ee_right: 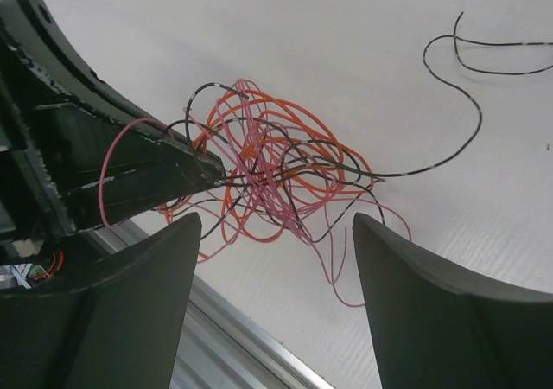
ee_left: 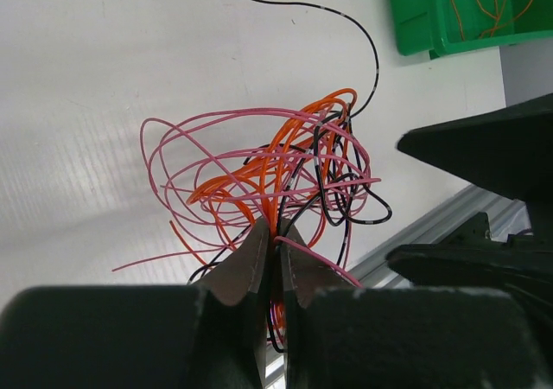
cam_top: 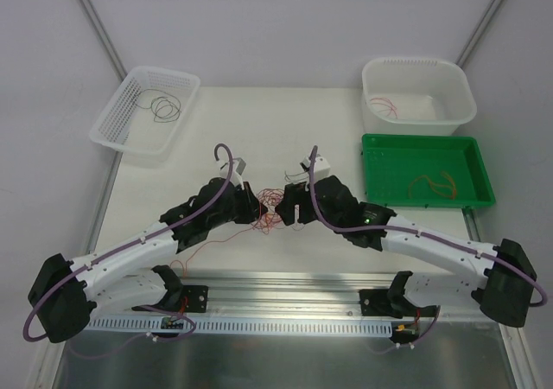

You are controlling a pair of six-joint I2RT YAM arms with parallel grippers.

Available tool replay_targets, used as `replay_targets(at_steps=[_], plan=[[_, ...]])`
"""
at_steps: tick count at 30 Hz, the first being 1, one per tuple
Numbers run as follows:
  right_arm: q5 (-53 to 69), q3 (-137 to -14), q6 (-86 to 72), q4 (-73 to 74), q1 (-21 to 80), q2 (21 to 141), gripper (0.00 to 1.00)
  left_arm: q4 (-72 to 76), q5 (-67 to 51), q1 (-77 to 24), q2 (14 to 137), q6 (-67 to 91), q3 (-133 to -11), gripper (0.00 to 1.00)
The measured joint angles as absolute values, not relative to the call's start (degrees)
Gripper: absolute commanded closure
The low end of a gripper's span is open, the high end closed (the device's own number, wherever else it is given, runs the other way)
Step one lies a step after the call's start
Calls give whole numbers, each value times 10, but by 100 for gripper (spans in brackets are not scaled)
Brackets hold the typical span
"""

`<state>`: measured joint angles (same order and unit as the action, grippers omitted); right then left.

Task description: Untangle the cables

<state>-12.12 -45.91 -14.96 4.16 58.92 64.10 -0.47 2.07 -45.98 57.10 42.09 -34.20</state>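
The white table (cam_top: 276, 121) carries everything, and the two arms reach in from its near edge, the left arm (cam_top: 130, 246) and the right arm (cam_top: 432, 238) bending towards each other so that their claws almost meet at mid-width. A white tub (cam_top: 419, 62) stands at the far right corner with a red wire (cam_top: 386, 106) curled on its floor. Just nearer, along the right edge, lies a green tray (cam_top: 419, 137) holding an orange wire (cam_top: 432, 186). A white basket (cam_top: 168, 72) sits tilted at the far left corner, with a dark wire (cam_top: 162, 105) coiled inside. The cables (cam_top: 270, 216) are a loose knot of pink, orange and black loops between the two claws, close to the near edge at mid-width; a few strands trail off it towards that edge on the left. The left gripper (ee_left: 275, 233) is pressed together and pinches several strands at the knot's edge, orange and pink ones running straight into the seam of its fingers. The right gripper (ee_right: 276, 225) is spread wide and faces the knot from the other side, with a pink loop hanging in the gap; whether either finger touches a strand cannot be told. A single black wire (ee_right: 467, 95) trails out of the knot, farther in on the tabletop.
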Motion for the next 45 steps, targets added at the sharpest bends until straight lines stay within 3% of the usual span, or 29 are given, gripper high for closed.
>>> replay_targets(at_steps=[5, 8, 11, 15, 19, 26, 31, 38, 45], plan=[[-113, -459, -164, -1, 590, 701, 33, -4, 28, -469, 571, 429, -343, 100], [-111, -459, -166, -20, 590, 731, 48, -5, 32, -469, 571, 431, -343, 100], [-112, -459, -164, -26, 590, 747, 75, -5, 34, -469, 569, 431, -343, 100], [-118, -459, -162, -28, 587, 749, 99, -5, 43, -469, 555, 431, -343, 100], [-127, -441, -160, -27, 571, 732, 99, -5, 62, -469, 533, 430, -342, 100], [-136, -424, -135, 4, 546, 662, 99, -22, 90, -473, 507, 428, -339, 88], [-162, -424, -110, 50, 536, 647, 99, -47, 122, -471, 460, 420, -332, 61], [-173, -424, -100, 86, 522, 647, 99, -80, 135, -456, 390, 399, -324, 38], [-170, -442, -97, 103, 522, 647, 99, -46, 12, -457, 481, 359, -319, 39]])
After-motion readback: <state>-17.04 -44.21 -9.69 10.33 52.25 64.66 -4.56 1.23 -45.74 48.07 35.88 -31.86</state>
